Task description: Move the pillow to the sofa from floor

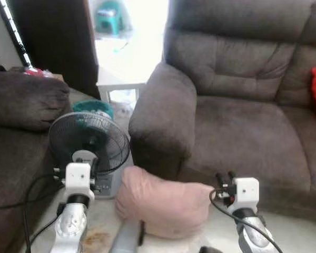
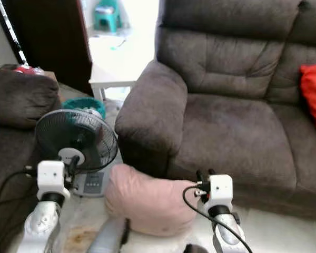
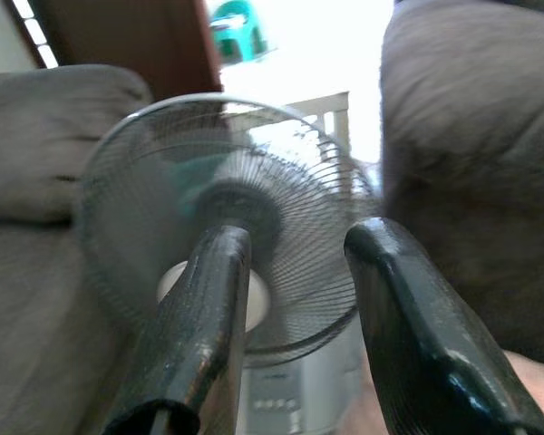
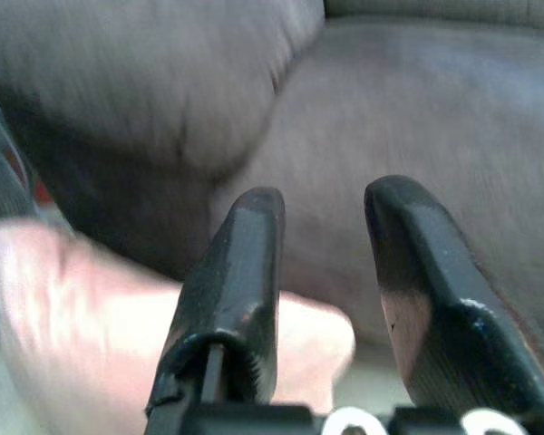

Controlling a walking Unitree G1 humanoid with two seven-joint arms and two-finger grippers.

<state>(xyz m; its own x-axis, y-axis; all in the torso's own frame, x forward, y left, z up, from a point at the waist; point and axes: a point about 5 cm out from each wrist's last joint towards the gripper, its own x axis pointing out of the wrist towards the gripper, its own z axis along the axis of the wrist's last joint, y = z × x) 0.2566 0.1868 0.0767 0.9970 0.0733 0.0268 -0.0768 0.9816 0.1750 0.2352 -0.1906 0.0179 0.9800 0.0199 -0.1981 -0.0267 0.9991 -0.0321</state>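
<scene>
Fan beside pillow — sofa behind

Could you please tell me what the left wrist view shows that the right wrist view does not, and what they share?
Left wrist: the open left gripper points at a standing fan, with a white side table behind.
Right wrist: the open right gripper faces the sofa seat, beside the pink pillow.
Both: the sofa armrest.

Pink pillow: bottom edge partly hidden behind robot's body. Red cushion cut by frame edge. Both wrist views blurred; fan smeared. Teal bin mostly behind fan, contents unreadable. White table washed out by glare.
</scene>
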